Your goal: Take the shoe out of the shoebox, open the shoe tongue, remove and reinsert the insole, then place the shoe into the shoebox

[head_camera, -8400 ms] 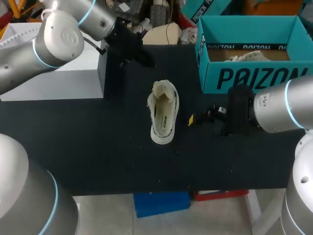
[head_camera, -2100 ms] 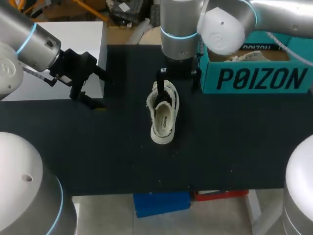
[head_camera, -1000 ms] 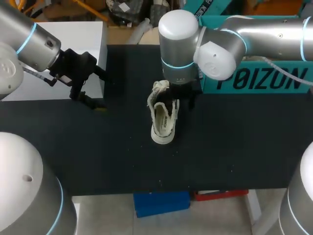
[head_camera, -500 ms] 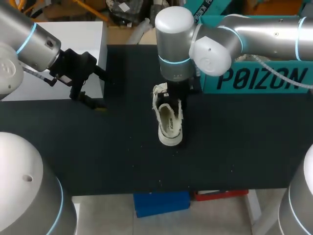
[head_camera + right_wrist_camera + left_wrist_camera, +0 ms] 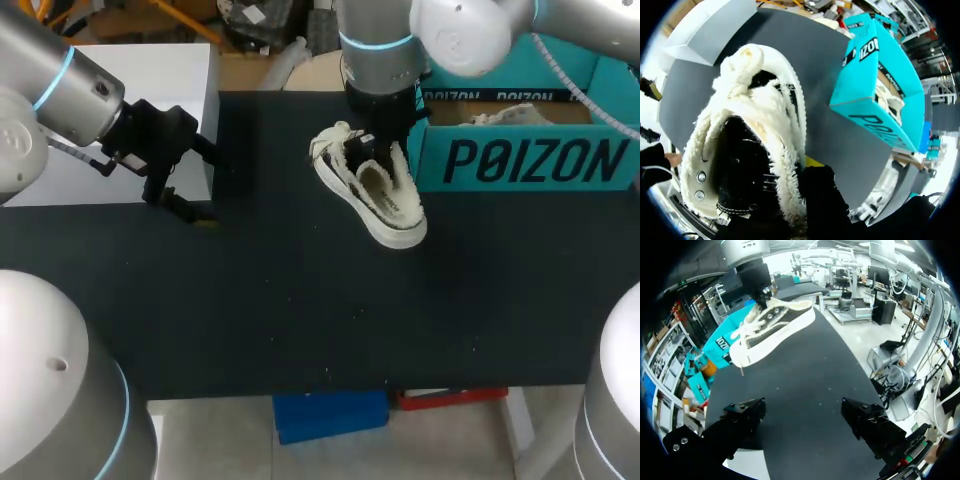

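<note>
The left arm comes in from the left side. The left tool hangs low over the desk, with its two fingers wide apart. The right arm reaches across from the right with the wrist pointing down, and the right tool is clamped on the shoe.

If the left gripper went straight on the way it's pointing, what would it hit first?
Probably the bare table: the left gripper tilts down toward it. The lifted shoe lies farther ahead and higher, though depth is unclear.
</note>
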Robot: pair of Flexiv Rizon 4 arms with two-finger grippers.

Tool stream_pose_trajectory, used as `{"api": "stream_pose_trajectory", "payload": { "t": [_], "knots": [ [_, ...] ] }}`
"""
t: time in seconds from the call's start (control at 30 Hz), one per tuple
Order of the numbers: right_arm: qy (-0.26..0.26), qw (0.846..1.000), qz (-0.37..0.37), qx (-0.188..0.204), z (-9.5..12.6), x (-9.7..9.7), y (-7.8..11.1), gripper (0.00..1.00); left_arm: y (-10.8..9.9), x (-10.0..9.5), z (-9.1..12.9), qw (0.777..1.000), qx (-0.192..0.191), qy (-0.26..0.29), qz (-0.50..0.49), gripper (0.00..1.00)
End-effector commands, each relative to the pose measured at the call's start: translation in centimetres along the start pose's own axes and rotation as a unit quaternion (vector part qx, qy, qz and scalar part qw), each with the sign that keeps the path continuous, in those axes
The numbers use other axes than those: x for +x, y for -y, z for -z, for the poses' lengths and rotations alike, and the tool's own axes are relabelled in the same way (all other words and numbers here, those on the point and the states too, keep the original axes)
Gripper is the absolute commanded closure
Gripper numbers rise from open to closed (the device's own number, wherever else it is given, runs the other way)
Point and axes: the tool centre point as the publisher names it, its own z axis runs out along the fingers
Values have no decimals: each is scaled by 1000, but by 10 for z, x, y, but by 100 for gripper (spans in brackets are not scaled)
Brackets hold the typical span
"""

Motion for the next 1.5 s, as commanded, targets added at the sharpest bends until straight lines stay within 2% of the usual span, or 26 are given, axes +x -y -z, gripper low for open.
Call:
{"api": "stream_pose_trajectory", "payload": {
  "t": [0.03, 0.73, 0.77, 0.83, 0.93, 1.07, 1.2, 1.37, 1.5],
  "knots": [
    [-6, 901, 433, -43, 105, -40, 23, 100, 0, 0, -1, 1000, -1, 2, -1, 0],
    [-6, 901, 433, -43, 105, -40, 23, 100, 0, 0, -1, 1000, -1, 2, -1, 0],
    [9, 897, 440, -36, 104, -44, 23, 100, 0, 0, -1, 1000, -1, 2, -1, 0],
    [26, 899, 436, -42, 103, -56, 25, 100, 0, 0, -1, 1000, -1, 2, -1, 0],
    [38, 893, 447, -41, 101, -73, 24, 100, 0, 0, -1, 1000, -1, 2, -1, 0],
    [47, 884, 464, -42, 98, -110, 14, 100, 0, 0, -1, 1000, -1, 2, -1, 0],
    [51, 877, 475, -46, 90, -149, -6, 100, 0, 0, -1, 1000, -1, 2, -1, 0],
    [54, 860, 506, -46, 81, -198, -43, 100, 0, 0, -1, 1000, -1, 2, -1, 0],
    [53, 855, 515, -42, 70, -241, -70, 100, 0, 0, -1, 1000, -1, 2, -1, 0]
  ]
}}
